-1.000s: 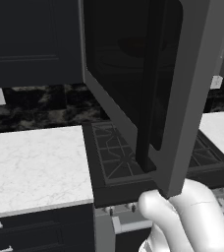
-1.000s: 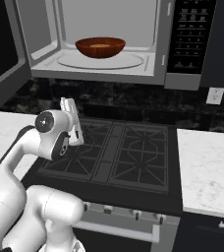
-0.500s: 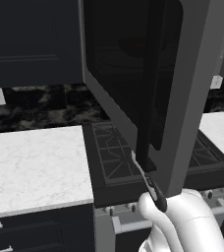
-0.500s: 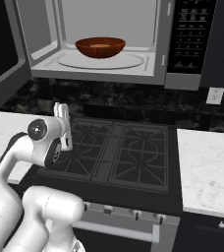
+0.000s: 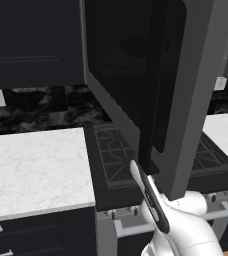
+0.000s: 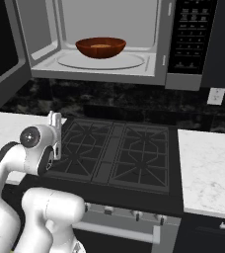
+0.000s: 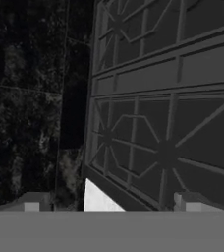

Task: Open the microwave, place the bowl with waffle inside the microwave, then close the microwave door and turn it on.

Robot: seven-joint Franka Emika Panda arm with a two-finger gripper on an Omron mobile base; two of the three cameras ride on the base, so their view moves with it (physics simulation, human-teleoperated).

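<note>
Microwave: the wide grey-steel-framed box oven (image 6: 104,44) hangs above the stove with its pale cavity open to the room; a dark control panel (image 6: 189,34) with rows of small buttons runs down its right side.
Microwave door: the large dark glass panel in a grey frame (image 5: 151,80) stands swung wide open on the left, reaching out over the stove's left half; its slim dark vertical bar handle (image 5: 151,100) runs down the free edge.
Stove: the black gas cooktop with cast-iron grates (image 6: 119,153) sits directly below the oven, a row of knobs and a steel bar along its front.
Counters: white marble worktops lie on either side of the stove, one to the left (image 5: 36,165) and one to the right (image 6: 208,168), over dark navy cabinets.
Backsplash: dark marbled stone (image 6: 124,104) runs behind the stove, with a white wall socket (image 6: 215,96) at the right.
Gripper: the white two-finger hand (image 6: 52,133) hangs low over the stove's left front corner, below the open door and apart from it; its jaws are spread wide and hold nothing.
Bowl: the small round reddish-brown bowl (image 6: 100,47) rests on the pale turntable inside the oven, about centred, something tan in it.
</note>
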